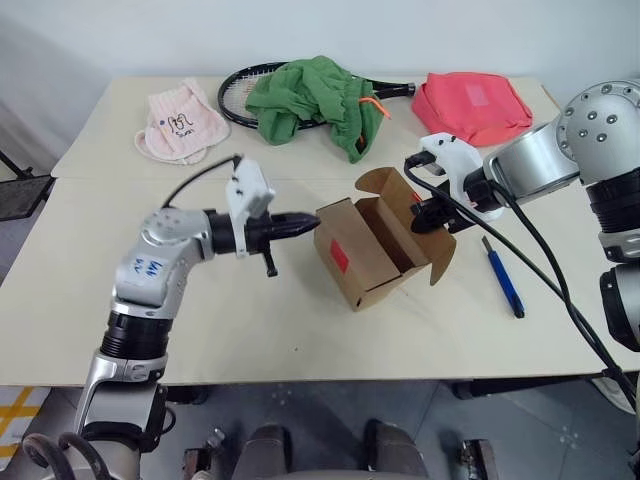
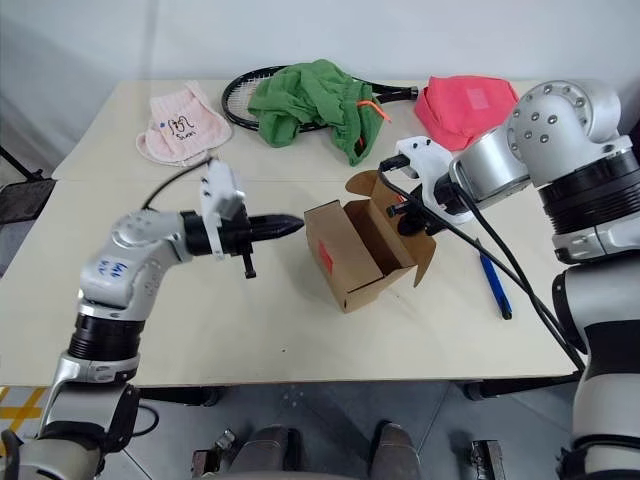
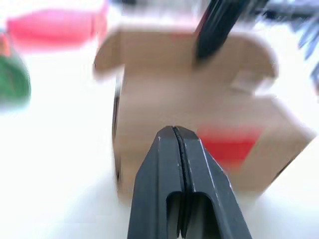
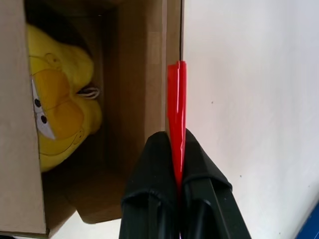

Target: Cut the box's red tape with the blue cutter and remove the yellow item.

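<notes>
From my head, I see the box (image 1: 372, 250) standing open on the table (image 1: 300, 330), its lid flaps raised and a patch of red tape (image 1: 339, 256) on the side facing my left arm. My left gripper (image 1: 308, 222) points level at that side, its fingers pressed together and empty, the tip just short of the cardboard. My right gripper (image 1: 420, 215) reaches down at the box's far edge, by the raised flap. The blue cutter (image 1: 503, 276) lies flat on the table to the right of the box, apart from both of my hands. Behind the box sit a green cloth (image 1: 315, 98) draped over a racket (image 1: 245, 95), a pink-red bag (image 1: 472, 105) and a pale pink cloth (image 1: 181, 122).

Through my left wrist, my closed fingers (image 3: 164, 179) aim at the blurred box (image 3: 164, 94), the red tape (image 3: 227, 144) just beside their tip.

Through my right wrist, my fingers (image 4: 152, 179) are clamped on the box wall (image 4: 172, 55), pinching a red tape strip (image 4: 176, 109) that runs along its rim. Inside the box lies the yellow item (image 4: 57, 109), a plush with a face, against the opposite wall.
</notes>
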